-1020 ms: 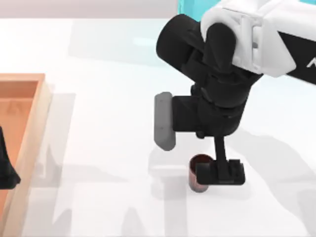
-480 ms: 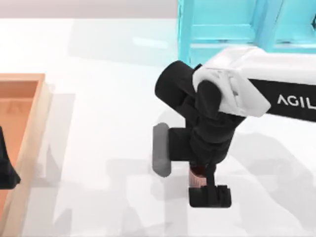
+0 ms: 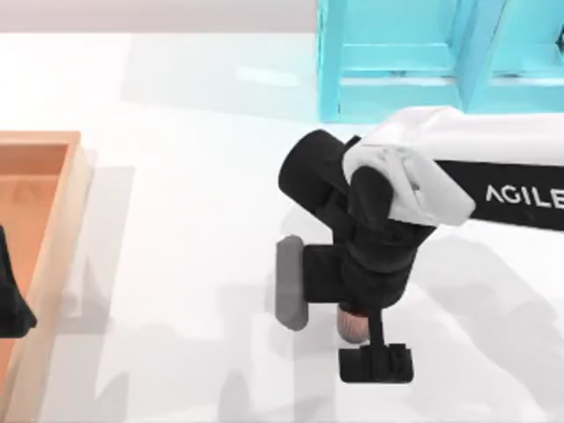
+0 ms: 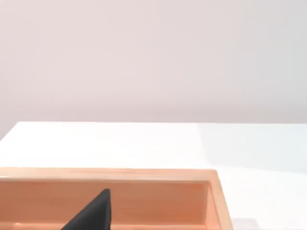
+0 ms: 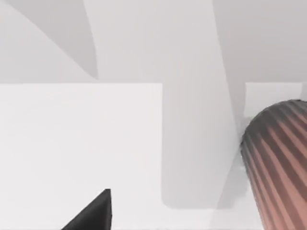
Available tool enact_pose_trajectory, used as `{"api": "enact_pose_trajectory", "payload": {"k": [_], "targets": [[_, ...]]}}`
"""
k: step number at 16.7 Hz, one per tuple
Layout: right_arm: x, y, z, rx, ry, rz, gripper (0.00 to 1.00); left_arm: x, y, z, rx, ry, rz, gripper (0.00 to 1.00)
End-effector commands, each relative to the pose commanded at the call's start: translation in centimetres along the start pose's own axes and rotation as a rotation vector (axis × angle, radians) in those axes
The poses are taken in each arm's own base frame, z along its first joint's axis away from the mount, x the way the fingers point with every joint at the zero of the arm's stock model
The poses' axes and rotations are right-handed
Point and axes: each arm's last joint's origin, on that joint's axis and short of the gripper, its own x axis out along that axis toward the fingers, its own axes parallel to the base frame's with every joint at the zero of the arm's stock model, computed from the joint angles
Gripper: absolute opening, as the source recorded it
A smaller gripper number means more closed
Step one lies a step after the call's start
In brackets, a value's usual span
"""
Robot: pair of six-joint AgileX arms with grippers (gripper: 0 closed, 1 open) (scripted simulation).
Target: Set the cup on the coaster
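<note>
The cup point(image 3: 354, 328), a small ribbed copper-brown tumbler, stands on the white table right of centre near the front, half hidden under my right wrist. My right gripper point(image 3: 363, 342) is low around it and open, one black finger point(image 3: 376, 363) just in front of the cup. In the right wrist view the cup's ribbed side point(image 5: 283, 158) rises close by, apart from the one fingertip point(image 5: 93, 213) that shows. A large orange tray with raised walls lies at the table's left edge. My left gripper point(image 3: 9, 304) is parked over it, open.
A light blue frame point(image 3: 397, 62) stands at the back right, behind my right arm. Bare white table point(image 3: 194, 220) stretches between the orange tray and the cup.
My right arm has dropped lower and its gripper has slid toward the table's front, coming down around the cup. The left arm has not moved.
</note>
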Motion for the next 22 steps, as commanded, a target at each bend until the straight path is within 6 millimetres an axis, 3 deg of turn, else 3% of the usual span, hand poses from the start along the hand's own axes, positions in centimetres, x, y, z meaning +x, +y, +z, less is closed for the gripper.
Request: {"api": "enact_pose_trajectory", "payload": {"k": [12,22], "targets": [[0.00,0.00,0.00,0.000,0.000,0.000,0.02,0.00,0.00,0.00,0.000,0.000,0.000,1.00],[-0.08,-0.12,-0.09,0.006,-0.001,-0.002,0.00,0.00,0.00,0.00,0.000,0.000,0.000,1.00]]}}
